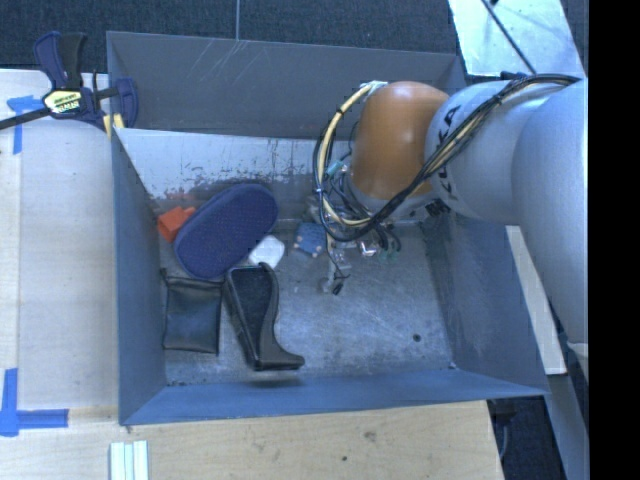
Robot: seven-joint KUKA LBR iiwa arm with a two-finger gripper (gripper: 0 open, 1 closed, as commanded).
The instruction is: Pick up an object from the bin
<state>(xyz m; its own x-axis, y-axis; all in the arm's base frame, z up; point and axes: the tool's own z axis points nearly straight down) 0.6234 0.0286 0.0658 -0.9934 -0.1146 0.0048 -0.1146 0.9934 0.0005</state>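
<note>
Over bare floor near the middle of the grey metal bin, your gripper hung tip-down under the arm's orange wrist cover. Wide or narrow: can't tell from this angle. Nearest to it were a small blue scrap-like piece just up-left and a small white crumpled lump beside that. Further left lay a dark blue oval fabric pouch, an orange bit tucked at its far end, a black boot-shaped piece and a dark flat square pouch. Everything sat on the floor, so by my read the pick wasn't done, approach stage at most. Left for you: choose a target, close on it, lift it clear.
</note>
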